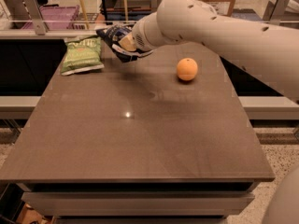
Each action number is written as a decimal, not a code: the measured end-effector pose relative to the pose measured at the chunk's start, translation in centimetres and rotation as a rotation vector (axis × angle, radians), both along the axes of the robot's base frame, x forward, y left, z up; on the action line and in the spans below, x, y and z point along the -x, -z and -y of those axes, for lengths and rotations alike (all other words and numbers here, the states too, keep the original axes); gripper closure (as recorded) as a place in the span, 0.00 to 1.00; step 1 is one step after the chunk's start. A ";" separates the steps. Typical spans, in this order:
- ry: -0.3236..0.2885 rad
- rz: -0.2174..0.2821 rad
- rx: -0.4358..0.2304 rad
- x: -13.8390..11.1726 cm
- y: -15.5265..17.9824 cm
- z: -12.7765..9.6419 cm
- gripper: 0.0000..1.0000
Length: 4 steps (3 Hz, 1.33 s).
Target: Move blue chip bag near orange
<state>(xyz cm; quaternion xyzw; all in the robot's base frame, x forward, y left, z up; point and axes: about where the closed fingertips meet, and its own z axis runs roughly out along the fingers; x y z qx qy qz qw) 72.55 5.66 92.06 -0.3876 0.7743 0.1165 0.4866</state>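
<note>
Pincer: [124, 45] over far-left part of desk, clenched on blue bag; comes in from the right on the arm.
Blue bag: [110, 33] held in pincer, crumpled, tilted, white edge showing below the pincer. Looks lifted off the desk top, w/ a faint shadow under it. Just beside green bag, on its right.
Orange: [187, 69] sits on desk, far-right area, alone, upright, small shadow at base. Well apart from blue bag, to its right and a bit nearer the camera.
Green bag: [82, 54] flat on desk, far-left corner, not touched by pincer.
Arm: [219, 29] thick white link, spans from right edge across the back of the desk, passes above and behind orange w/o touching.
Desk: [140, 143] brown top, near half bare, one light glint near centre.
Background: purple crate [55, 16] behind the desk, upper left.
</note>
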 end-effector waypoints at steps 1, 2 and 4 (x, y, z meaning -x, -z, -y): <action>0.058 -0.006 -0.024 -0.9 0.5 -0.7 1.00; 0.103 -0.024 -0.055 -1.6 1.6 -1.0 1.00; 0.179 -0.064 -0.114 -2.5 4.2 -0.8 1.00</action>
